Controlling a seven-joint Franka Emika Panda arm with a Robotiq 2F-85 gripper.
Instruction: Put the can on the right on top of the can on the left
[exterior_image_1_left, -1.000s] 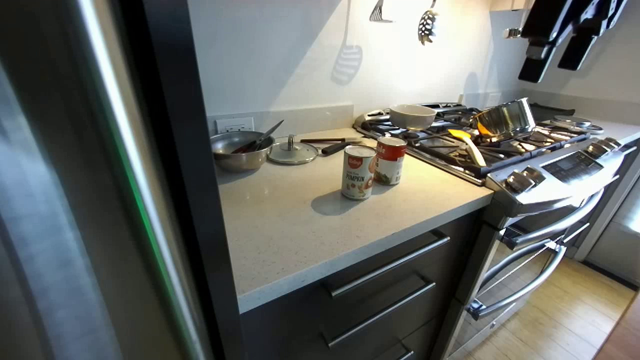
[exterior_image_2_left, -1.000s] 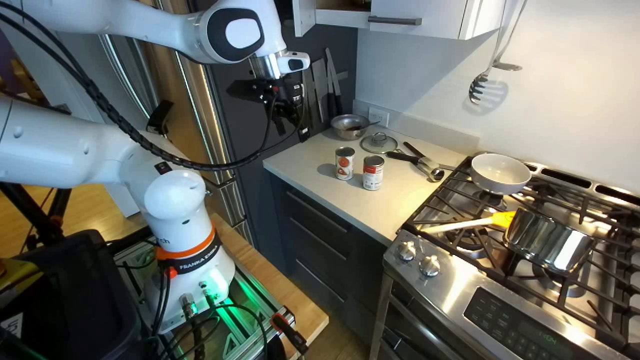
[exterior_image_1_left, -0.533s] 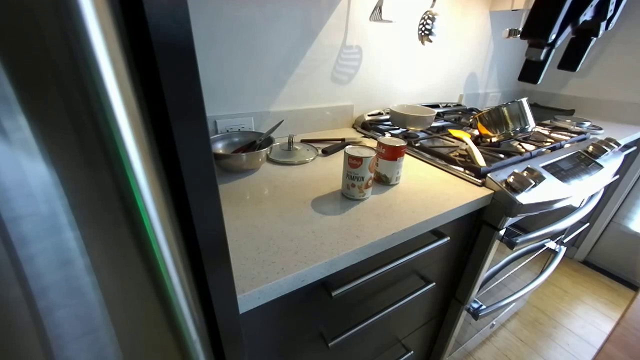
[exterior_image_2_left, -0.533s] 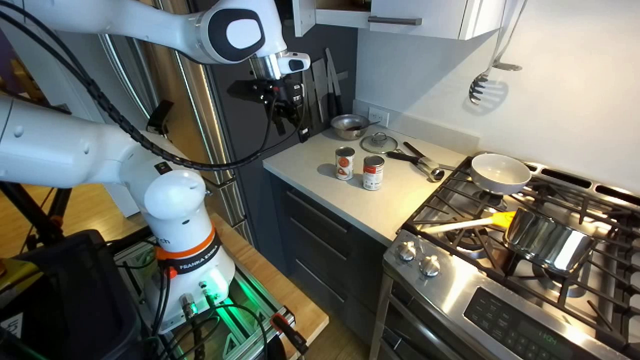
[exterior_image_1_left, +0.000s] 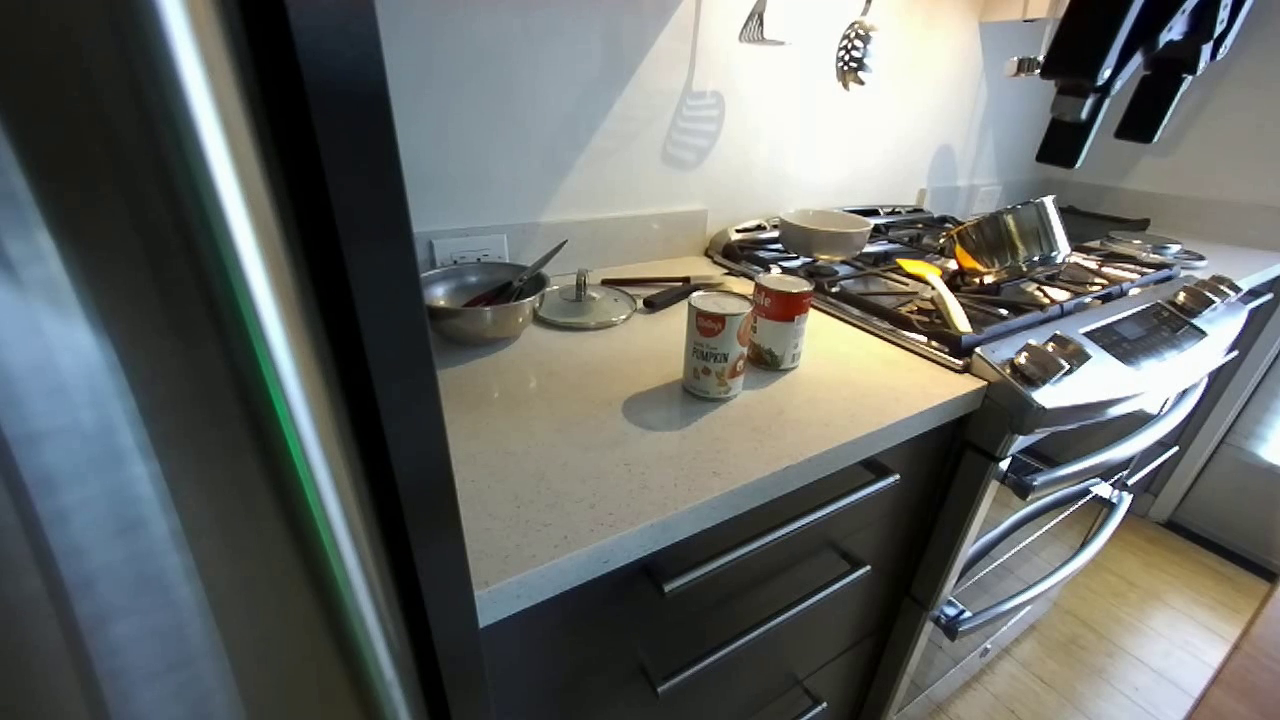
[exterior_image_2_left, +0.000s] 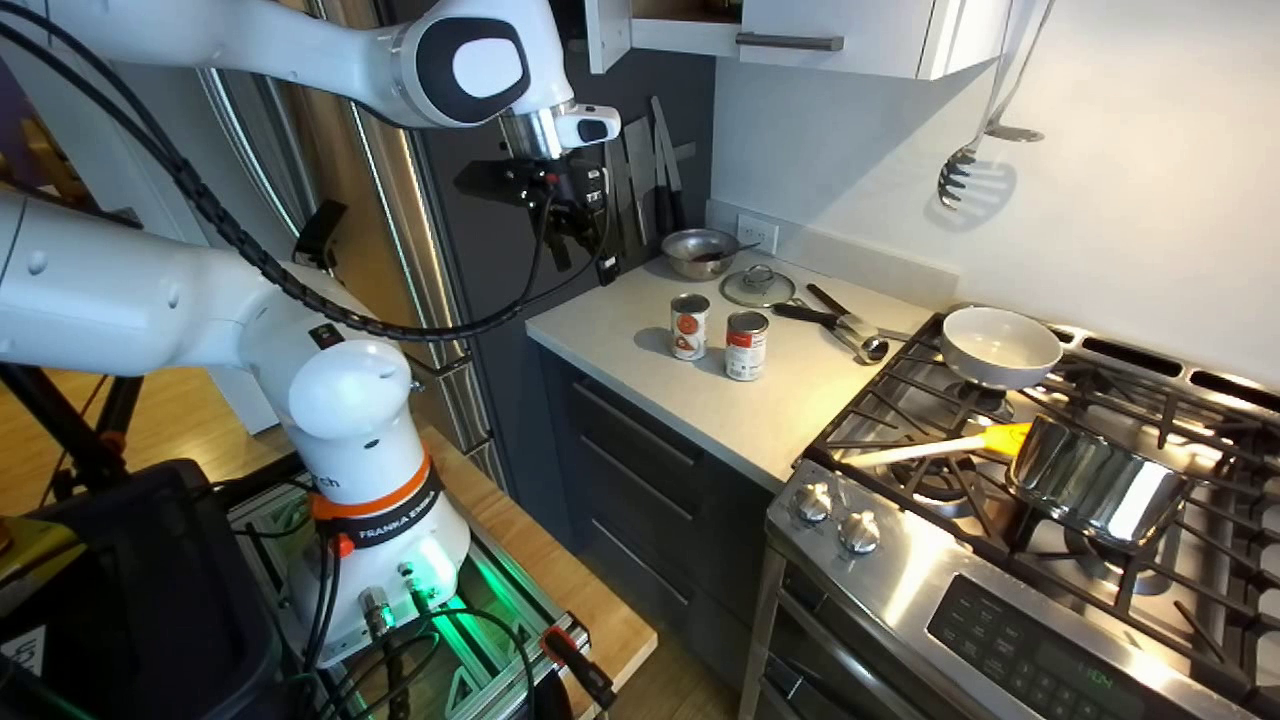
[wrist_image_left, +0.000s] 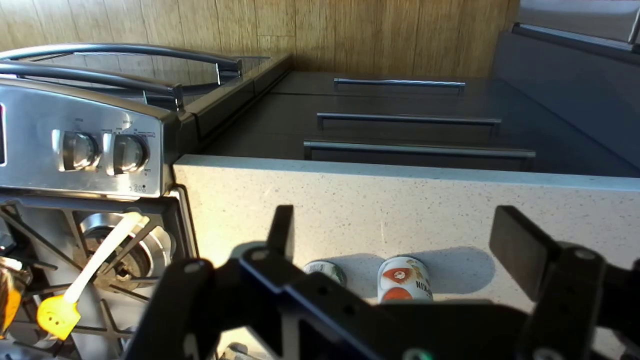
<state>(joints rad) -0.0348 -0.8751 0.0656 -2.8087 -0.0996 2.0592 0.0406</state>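
A white pumpkin can (exterior_image_1_left: 712, 350) stands upright on the counter. A red-topped white can (exterior_image_1_left: 782, 330) stands upright close beside it. In an exterior view the pumpkin can (exterior_image_2_left: 689, 330) is on the left and the red-topped can (exterior_image_2_left: 746, 350) on the right. In the wrist view the pumpkin can (wrist_image_left: 404, 280) and the red-topped can (wrist_image_left: 326, 270) are partly hidden behind the gripper body. My gripper (wrist_image_left: 395, 225) is open and empty, its fingers wide apart. It hangs well above the counter, apart from both cans, and also shows in both exterior views (exterior_image_1_left: 1107, 125) (exterior_image_2_left: 582, 262).
A metal bowl (exterior_image_2_left: 690, 262), a glass lid (exterior_image_2_left: 757, 287) and dark-handled utensils (exterior_image_2_left: 806, 315) lie at the back of the counter (exterior_image_2_left: 640, 310). The stove beside it holds a white bowl (exterior_image_2_left: 1000, 350), a tilted pot (exterior_image_2_left: 1095, 485) and a yellow spatula (exterior_image_2_left: 925, 450). A cabinet (exterior_image_2_left: 830, 50) hangs above.
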